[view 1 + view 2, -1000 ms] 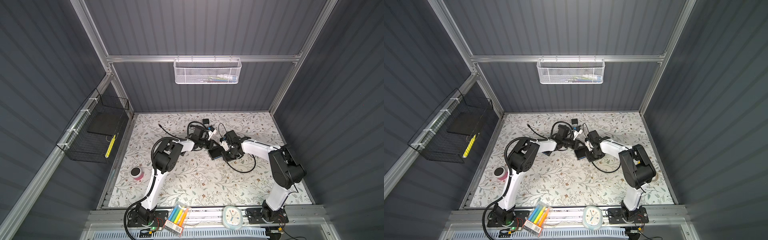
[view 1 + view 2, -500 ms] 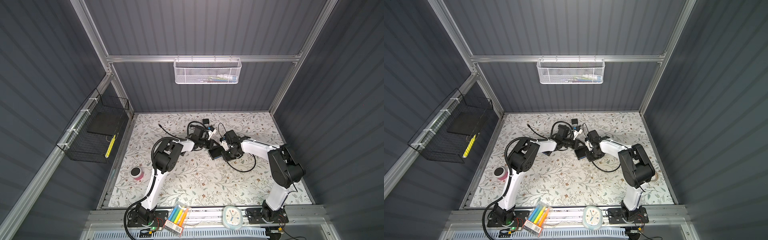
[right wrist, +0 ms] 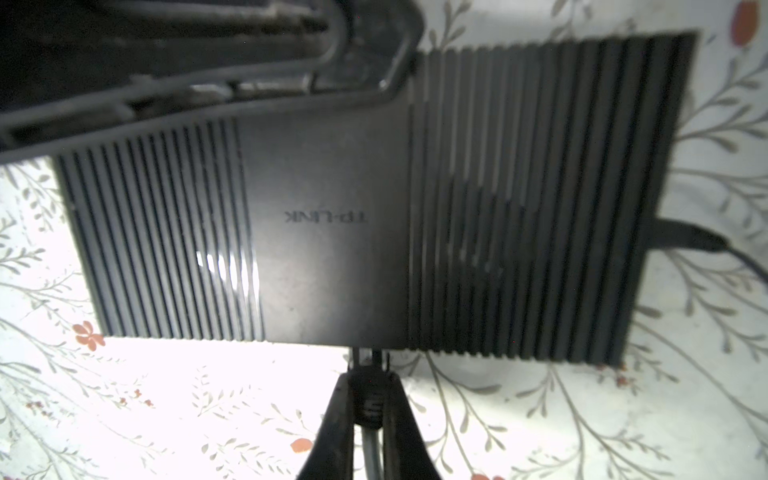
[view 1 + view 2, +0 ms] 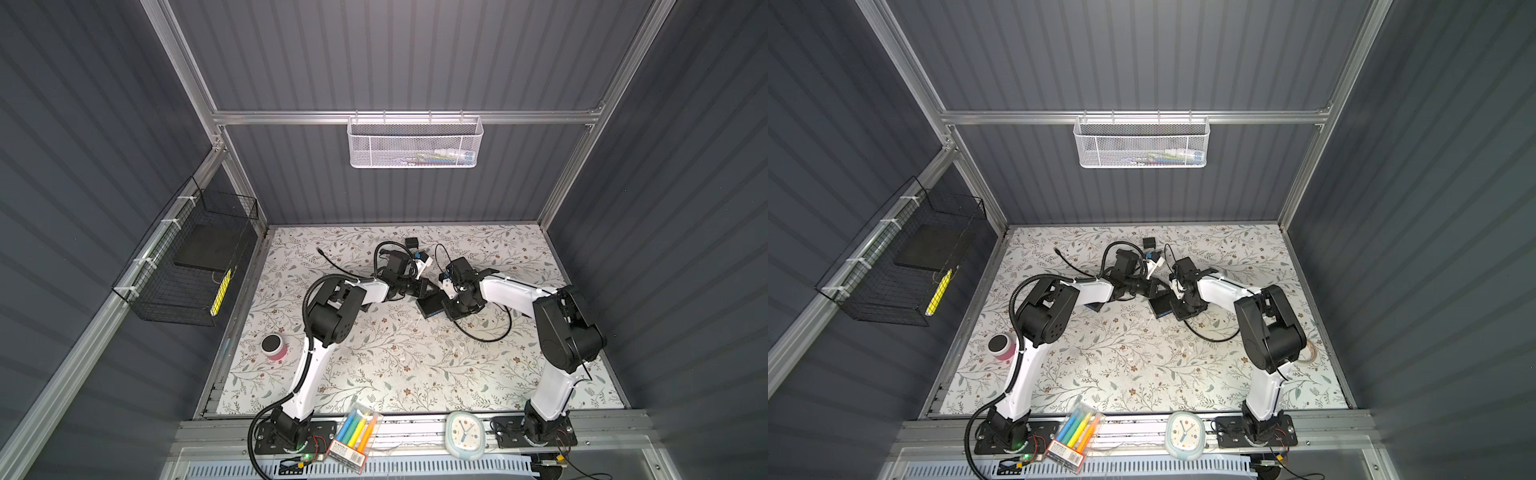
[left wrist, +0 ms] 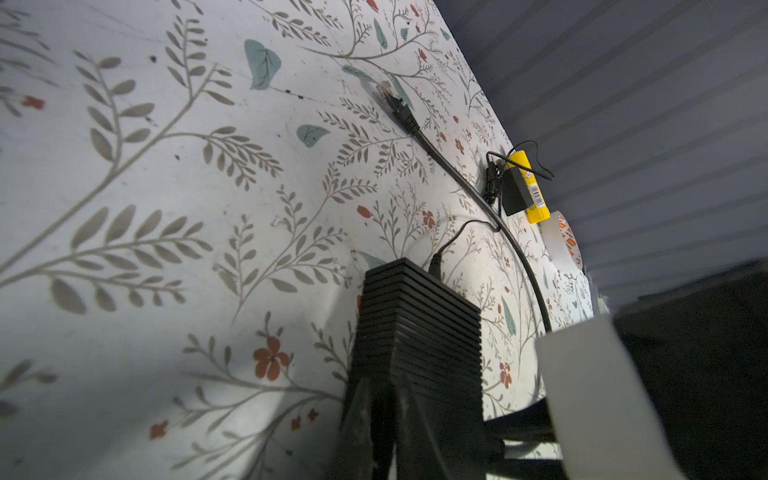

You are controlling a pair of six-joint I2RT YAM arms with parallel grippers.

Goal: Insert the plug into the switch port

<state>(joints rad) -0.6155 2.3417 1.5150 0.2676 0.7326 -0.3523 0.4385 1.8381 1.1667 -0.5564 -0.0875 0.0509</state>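
Two right fingers [image 3: 336, 415] pinch the black plug [image 3: 370, 409], its tip touching the port edge of the switch [image 3: 332, 249]; whether it is seated I cannot tell. Behind the right gripper [image 3: 368, 386] the cable [image 4: 486, 336] loops over the near right of the table [image 4: 395, 374]. The left fingers [image 5: 357, 415] are pressed nearly together against the switch's corner, and the left gripper [image 5: 386, 395] grips nothing that I can make out. In both top views the switch [image 4: 430, 306] [image 4: 1162, 308] lies mid-table toward the far side, between the two grippers, with a power lead [image 3: 685, 239] in its side.
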